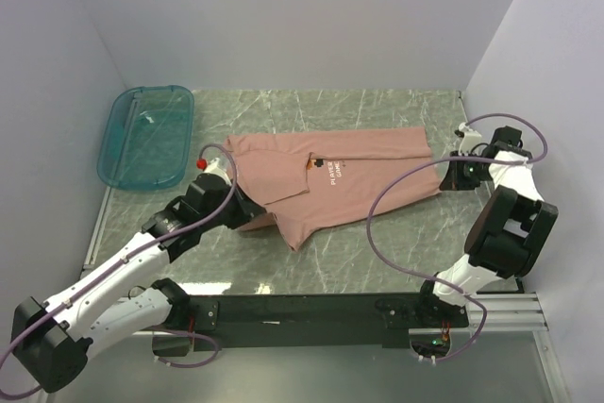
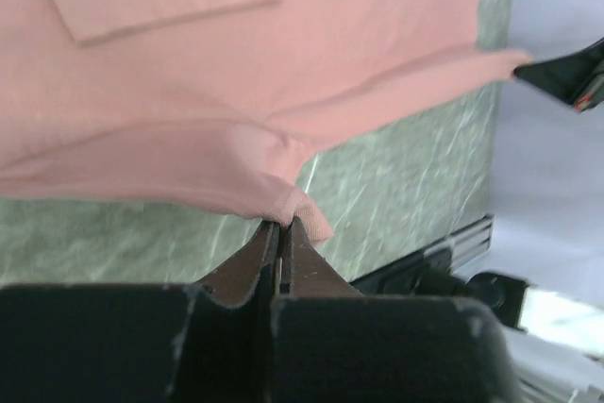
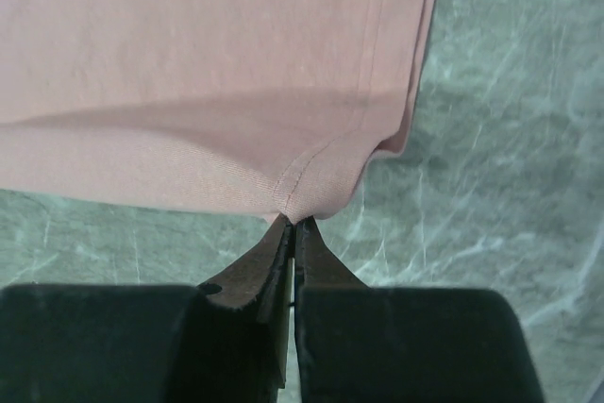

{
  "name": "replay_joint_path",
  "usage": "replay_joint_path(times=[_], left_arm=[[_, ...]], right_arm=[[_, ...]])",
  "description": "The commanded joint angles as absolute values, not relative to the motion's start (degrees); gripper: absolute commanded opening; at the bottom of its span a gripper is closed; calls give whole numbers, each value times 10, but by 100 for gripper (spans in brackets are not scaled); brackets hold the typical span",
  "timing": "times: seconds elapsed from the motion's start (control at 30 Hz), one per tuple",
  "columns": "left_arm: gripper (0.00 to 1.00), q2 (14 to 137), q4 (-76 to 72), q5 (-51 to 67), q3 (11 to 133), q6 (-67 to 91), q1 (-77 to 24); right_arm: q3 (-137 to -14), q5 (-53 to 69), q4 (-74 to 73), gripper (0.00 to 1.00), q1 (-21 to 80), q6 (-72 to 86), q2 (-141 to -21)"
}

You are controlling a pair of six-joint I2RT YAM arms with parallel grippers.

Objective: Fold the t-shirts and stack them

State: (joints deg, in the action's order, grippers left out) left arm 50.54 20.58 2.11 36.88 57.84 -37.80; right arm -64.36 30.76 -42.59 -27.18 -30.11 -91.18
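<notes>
A salmon-pink t-shirt (image 1: 330,176) with white lettering lies partly folded across the middle of the marble table. My left gripper (image 1: 247,207) is shut on its near left edge, and the cloth (image 2: 236,158) bunches up at the pinched fingertips (image 2: 281,224). My right gripper (image 1: 447,175) is shut on the shirt's right end. In the right wrist view the stitched hem corner (image 3: 307,186) is caught between the closed tips (image 3: 294,224) and lifted a little off the table. The fabric lies slack between the arms.
A teal translucent plastic bin (image 1: 146,134) sits at the back left of the table. White walls close in the left, back and right sides. The black rail (image 1: 311,309) with the arm bases runs along the near edge.
</notes>
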Motion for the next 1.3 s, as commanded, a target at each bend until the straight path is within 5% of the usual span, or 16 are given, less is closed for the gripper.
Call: replay_joint_path(times=[0.0,1.27], left_arm=[[0,511,186,30,412,560,-358],[0,657,106,80,507,521,-222]], right_arm=[[-678,343,-427,0,-267,-306,-939],[-731,366,-408,0,-249,-252,-1024]])
